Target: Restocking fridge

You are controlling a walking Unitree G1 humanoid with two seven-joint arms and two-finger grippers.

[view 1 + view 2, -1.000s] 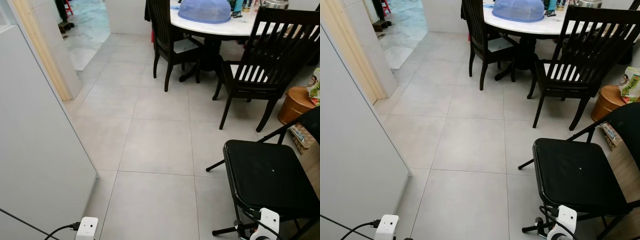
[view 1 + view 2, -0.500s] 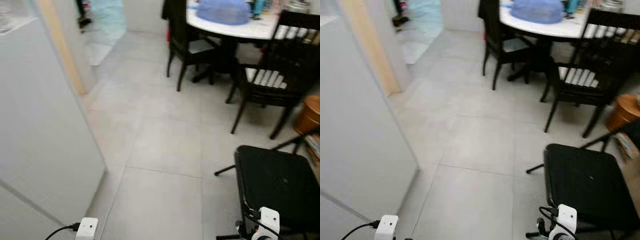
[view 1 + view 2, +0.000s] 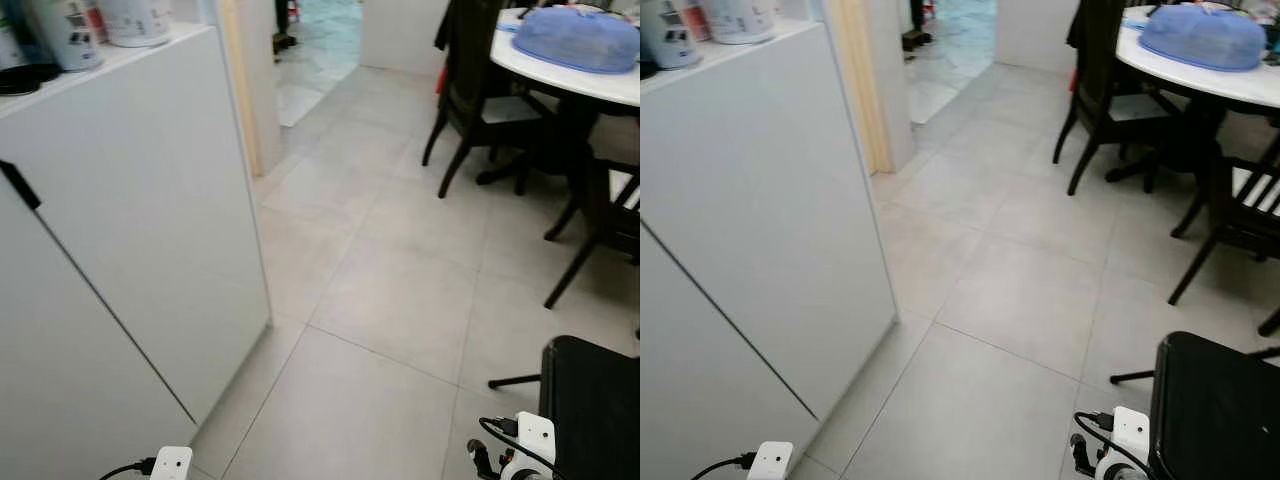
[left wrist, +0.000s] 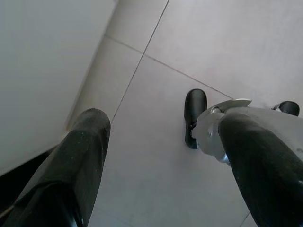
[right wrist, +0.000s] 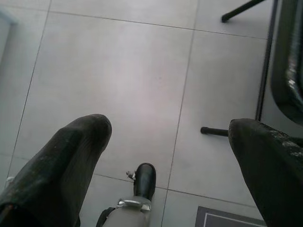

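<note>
Fridge (image 3: 130, 230) near; end effectors (image 4: 161, 156) empty, agape

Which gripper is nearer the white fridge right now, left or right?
Left. The left gripper hangs open over the floor tiles right beside the white fridge. The right gripper, also open, hangs on the far side, next to the black folding chair.

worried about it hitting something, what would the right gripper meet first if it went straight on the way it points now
Most likely the tiled floor. The right gripper hangs open, pointing down at bare tiles, with the robot's own foot and the black folding chair off to the sides. Depth is hard to judge.
</note>
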